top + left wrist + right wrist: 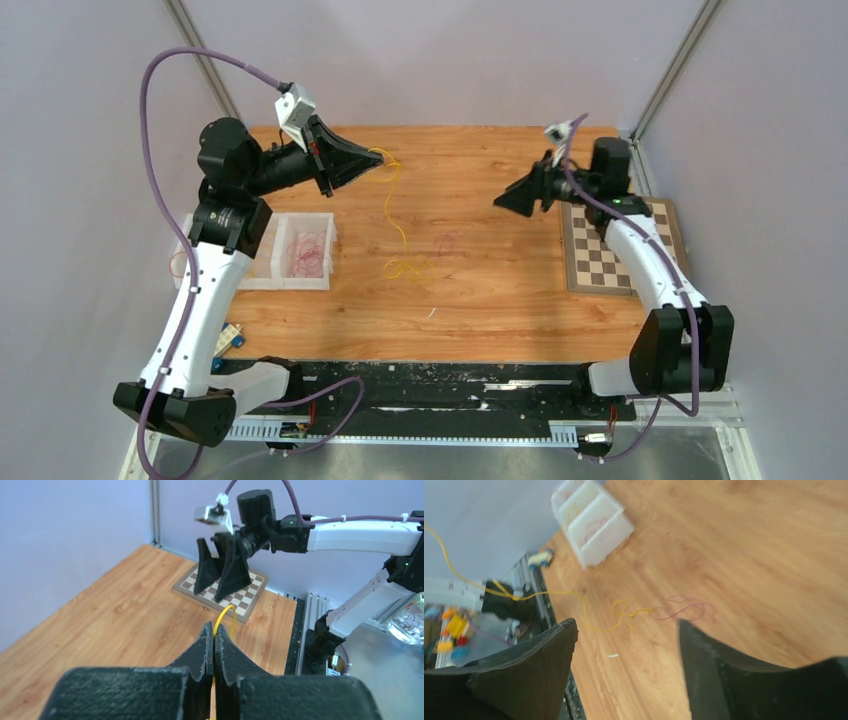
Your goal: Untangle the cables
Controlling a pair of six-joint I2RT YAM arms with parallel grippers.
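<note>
My left gripper (pixel 378 160) is raised over the back of the table and shut on a yellow cable (pixel 398 215). The cable hangs from it down to a curly heap on the wood. In the left wrist view the yellow cable (pixel 226 614) loops out from between the closed tips of that gripper (pixel 214 630). A thin pink cable (pixel 446 240) lies beside the yellow heap. In the right wrist view the pink cable (pixel 684 611) touches the yellow cable (pixel 624 612). My right gripper (pixel 498 202) hovers to the right of them, open and empty (pixel 626 625).
A white three-compartment bin (pixel 325 228) at the left holds red cables (pixel 306 252); an orange one (pixel 178 265) hangs at its left side. A chessboard (pixel 610 250) lies at the right edge. Small toy pieces (pixel 228 338) sit by the left arm's base.
</note>
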